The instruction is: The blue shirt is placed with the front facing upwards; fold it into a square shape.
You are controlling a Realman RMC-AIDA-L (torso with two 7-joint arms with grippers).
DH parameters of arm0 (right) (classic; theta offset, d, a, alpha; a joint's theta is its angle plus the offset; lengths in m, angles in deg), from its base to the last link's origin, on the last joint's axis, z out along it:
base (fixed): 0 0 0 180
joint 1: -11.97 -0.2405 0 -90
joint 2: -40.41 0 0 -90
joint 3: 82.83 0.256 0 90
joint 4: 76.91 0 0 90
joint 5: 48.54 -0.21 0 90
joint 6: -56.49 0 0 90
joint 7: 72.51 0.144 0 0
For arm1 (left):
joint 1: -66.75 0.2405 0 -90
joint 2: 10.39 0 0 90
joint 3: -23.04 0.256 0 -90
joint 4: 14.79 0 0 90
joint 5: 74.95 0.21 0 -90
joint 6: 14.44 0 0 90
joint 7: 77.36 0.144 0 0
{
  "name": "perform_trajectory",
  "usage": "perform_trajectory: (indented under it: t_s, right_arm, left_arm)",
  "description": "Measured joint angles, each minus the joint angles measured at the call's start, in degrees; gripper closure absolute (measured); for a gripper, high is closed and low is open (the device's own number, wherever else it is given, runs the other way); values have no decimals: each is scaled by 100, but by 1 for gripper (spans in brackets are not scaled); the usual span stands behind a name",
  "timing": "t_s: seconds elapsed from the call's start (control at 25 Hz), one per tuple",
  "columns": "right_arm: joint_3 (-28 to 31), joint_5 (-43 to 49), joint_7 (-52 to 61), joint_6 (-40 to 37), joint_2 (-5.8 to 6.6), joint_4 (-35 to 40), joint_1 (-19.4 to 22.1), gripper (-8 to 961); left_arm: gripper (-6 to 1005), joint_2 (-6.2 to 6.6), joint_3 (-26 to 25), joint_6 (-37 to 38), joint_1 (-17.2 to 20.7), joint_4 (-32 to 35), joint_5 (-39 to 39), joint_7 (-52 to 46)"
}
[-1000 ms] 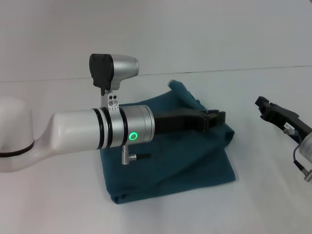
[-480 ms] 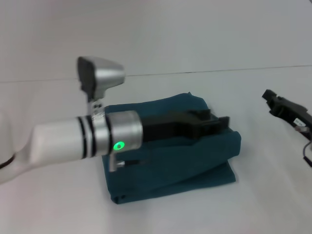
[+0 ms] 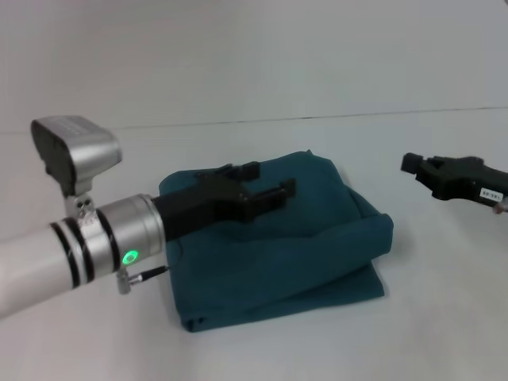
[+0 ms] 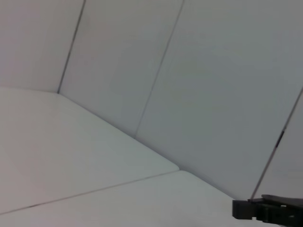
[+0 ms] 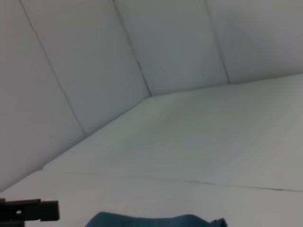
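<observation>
A plain white table [image 3: 262,349] fills the near ground of the head view; on it, at the middle, the blue shirt [image 3: 294,254] is laid folded into a thick, roughly square bundle with only plain teal cloth showing and its layered edges seen along the near and right sides; no print can be seen on it; the left gripper [image 3: 266,190] is held over the shirt's far left part, its black fingers spread apart with nothing between them, though whether they touch the cloth cannot be told; a green ring light [image 3: 127,257] is lit on the silver wrist behind it; the right gripper [image 3: 413,164] is held above bare table well to the right of the shirt, and whether its fingers are apart or together cannot be made out; a small white label [image 3: 493,194] is fixed to its side, its writing too small to be read; beyond the table a pale panelled wall [image 5: 142,42] is seen, its seams running down to the table's far edge.
</observation>
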Motion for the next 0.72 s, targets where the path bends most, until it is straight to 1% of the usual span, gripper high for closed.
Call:
perform_trajectory:
  t_s: [0.08, 0.12, 0.16, 0.28, 0.36, 0.52, 0.72]
  right_arm:
    - [-590, 5, 434, -66, -10, 309, -96, 931]
    - [-919, 2, 552, -39, -35, 426, -137, 930]
    - [-1234, 6, 624, 18, -84, 515, -170, 930]
    - [-2013, 46, 823, 422, -204, 652, -251, 928]
    - [-2631, 67, 1115, 720, -216, 645, -271, 928]
    - [-3388, 71, 1507, 767, -219, 637, -193, 926]
    - [-4037, 195, 1943, 455, -206, 742, 35, 924]
  left_arm:
    - [243, -6, -14, 5, 128, -76, 0, 22]
    - [243, -8, -19, -1, 169, -89, -1, 23]
    - [243, -9, -19, -3, 188, -95, -2, 23]
    - [243, -9, -19, -16, 232, -69, -4, 31]
    - [244, -9, -19, -26, 243, -59, -5, 33]
    - [244, 0, -19, -43, 253, -35, -8, 89]
    - [243, 5, -18, -62, 257, 1, 9, 111]
